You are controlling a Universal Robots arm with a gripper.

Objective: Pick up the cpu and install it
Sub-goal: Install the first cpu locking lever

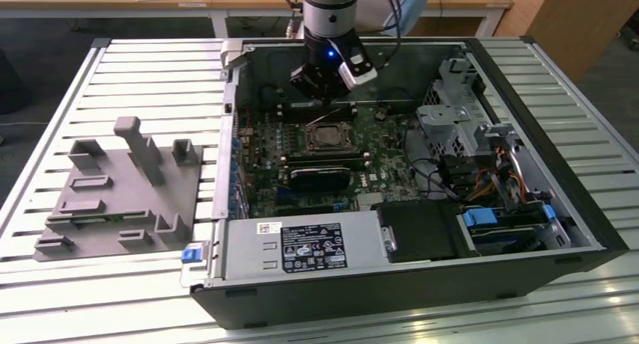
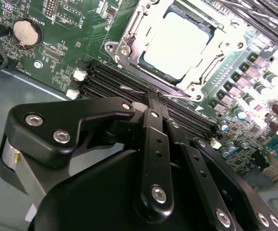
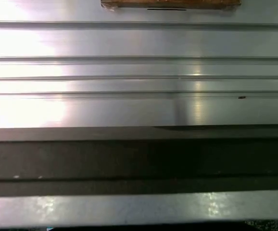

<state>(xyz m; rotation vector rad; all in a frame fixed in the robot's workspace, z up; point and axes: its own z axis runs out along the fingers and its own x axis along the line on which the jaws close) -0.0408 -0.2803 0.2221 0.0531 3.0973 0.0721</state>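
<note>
You will find the cpu [image 2: 177, 45] seated in the socket [image 2: 144, 29] on the motherboard [image 2: 62, 53], its pale silvery top facing up and the metal frame of the socket lying open around it. In the second wrist view the gripper [image 2: 156, 96] hangs above the memory slots [image 2: 105, 79] that run just beside the socket, so the chip lies just past the fingertips, apart from them and untouched. The two black fingers [image 2: 151, 144] run side by side and look pressed together with nothing between them. In the exterior view you see the arm [image 1: 330, 7] coming down nearly upright into the open computer case [image 1: 559, 179], with the gripper [image 1: 317, 97] over the board on the far side of the socket [image 1: 327, 138], near the case's rear wall; from that camera the chip itself is too small to make out apart from the socket. A small blue light shows on the wrist. Relative to the case, the grey plastic tray [image 1: 110, 202] sits outside it on the slatted table [image 1: 60, 97], towards the exterior view's left, well apart from the gripper. A round coin battery [image 2: 26, 31] sits on the board, away from the socket past the end of the memory slots. The first wrist view looks across pale metal slats [image 3: 139, 72] and a dark band [image 3: 139, 154] below them.
</note>
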